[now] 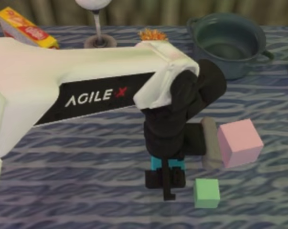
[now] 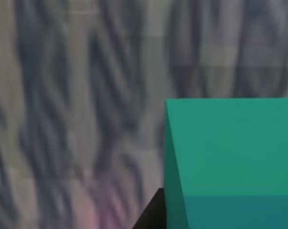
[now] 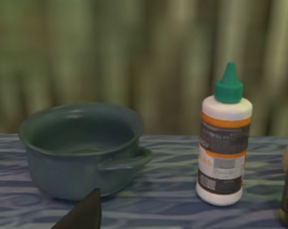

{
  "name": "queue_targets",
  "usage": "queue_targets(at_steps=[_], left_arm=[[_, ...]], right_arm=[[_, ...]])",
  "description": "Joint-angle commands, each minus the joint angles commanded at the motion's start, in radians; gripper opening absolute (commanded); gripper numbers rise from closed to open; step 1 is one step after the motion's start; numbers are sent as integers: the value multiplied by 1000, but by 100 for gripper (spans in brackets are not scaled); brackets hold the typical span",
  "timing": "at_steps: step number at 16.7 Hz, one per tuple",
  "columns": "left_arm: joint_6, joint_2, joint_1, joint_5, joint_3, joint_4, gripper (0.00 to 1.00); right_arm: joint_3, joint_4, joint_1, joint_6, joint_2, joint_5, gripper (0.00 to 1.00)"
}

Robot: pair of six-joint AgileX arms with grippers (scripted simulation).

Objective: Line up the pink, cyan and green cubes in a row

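My left arm reaches across the table in the top view, and its gripper (image 1: 165, 177) is shut on the cyan cube (image 1: 156, 163), which shows just behind the black jaws. In the left wrist view the cyan cube (image 2: 229, 157) fills the near side, with one dark fingertip (image 2: 152, 215) against its edge. The small light green cube (image 1: 207, 192) sits on the cloth just right of the gripper. The larger pale pink cube (image 1: 239, 142) rests farther back on the right. My right gripper (image 3: 84, 215) is outside the top view and shows only as a dark tip.
A teal pot (image 1: 229, 40) stands at the back right, also seen as the pot (image 3: 81, 148) beside a white bottle with a green cap (image 3: 225, 143). A yellow box (image 1: 26, 28), a glass stem (image 1: 100, 38) and an orange tuft (image 1: 153, 34) line the back edge.
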Motion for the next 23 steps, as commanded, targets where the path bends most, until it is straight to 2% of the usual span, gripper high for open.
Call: queue_targets(at_steps=[4,11,15,23], left_arm=[[2,12,3,0,-7,17,0],[-6,105,-7,1,-123,230,0],[-6,109,-7,1,-127,236,0],[-6,109,-7,1,-127,236,60]], right_arm=[[0,0,0,0,0,0,100],[0,0,0,0,0,0,100],[0,0,0,0,0,0,100],[0,0,0,0,0,0,100]])
